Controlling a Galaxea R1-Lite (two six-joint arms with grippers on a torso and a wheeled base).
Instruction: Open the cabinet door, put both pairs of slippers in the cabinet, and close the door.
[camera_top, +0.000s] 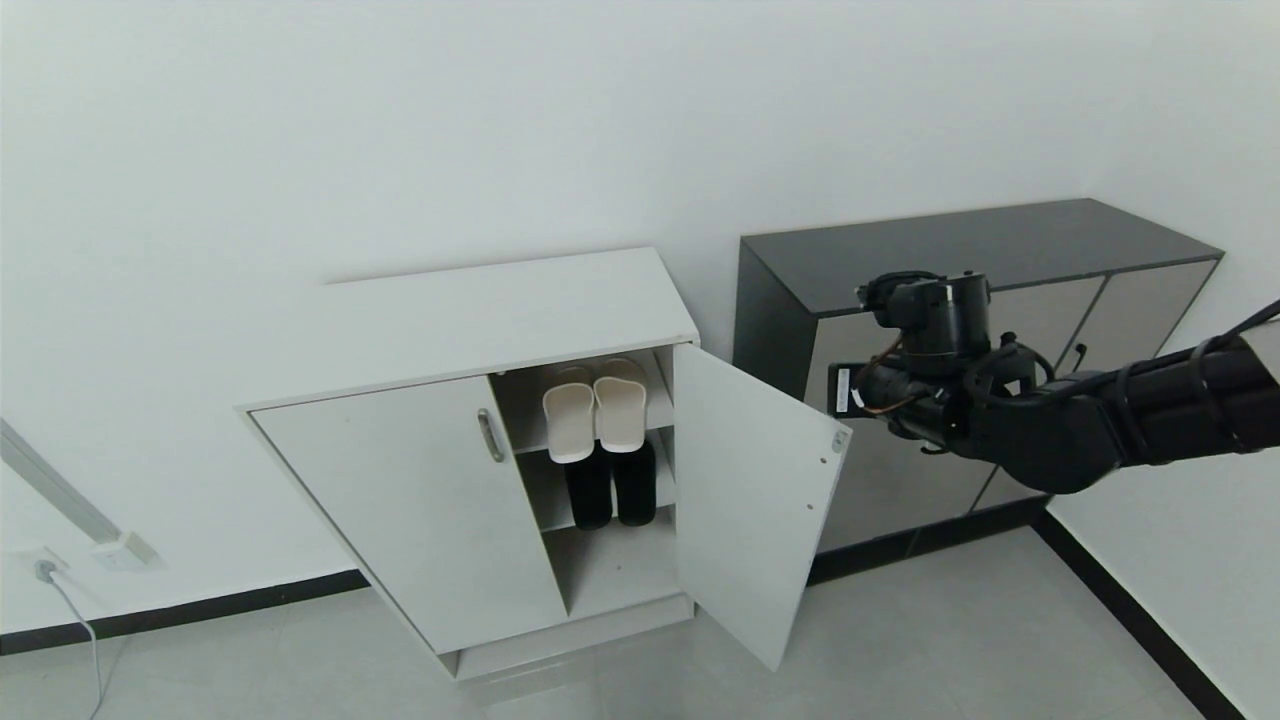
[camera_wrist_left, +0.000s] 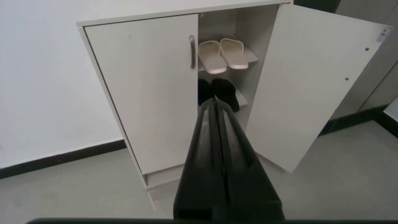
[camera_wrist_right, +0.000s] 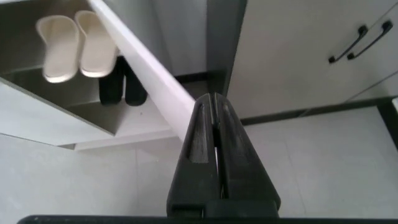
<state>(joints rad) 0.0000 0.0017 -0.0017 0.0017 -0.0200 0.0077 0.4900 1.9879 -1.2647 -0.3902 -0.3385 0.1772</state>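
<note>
The white cabinet (camera_top: 500, 320) has its left door (camera_top: 400, 500) closed and its right door (camera_top: 750, 500) swung open. A pair of white slippers (camera_top: 595, 415) lies on the upper shelf, with a pair of black slippers (camera_top: 612, 485) on the shelf below. My right gripper (camera_top: 838, 400) is shut and holds nothing. It sits at the top of the open door's free edge (camera_wrist_right: 155, 81), and I cannot tell whether it touches. My left gripper (camera_wrist_left: 215, 102) is shut and empty, in front of the cabinet and facing the slippers (camera_wrist_left: 227, 55).
A dark cabinet (camera_top: 960, 245) with grey doors stands against the wall just right of the open door. A wall socket with a cable (camera_top: 45, 570) is at the lower left. Grey tiled floor (camera_top: 900, 650) lies in front of both cabinets.
</note>
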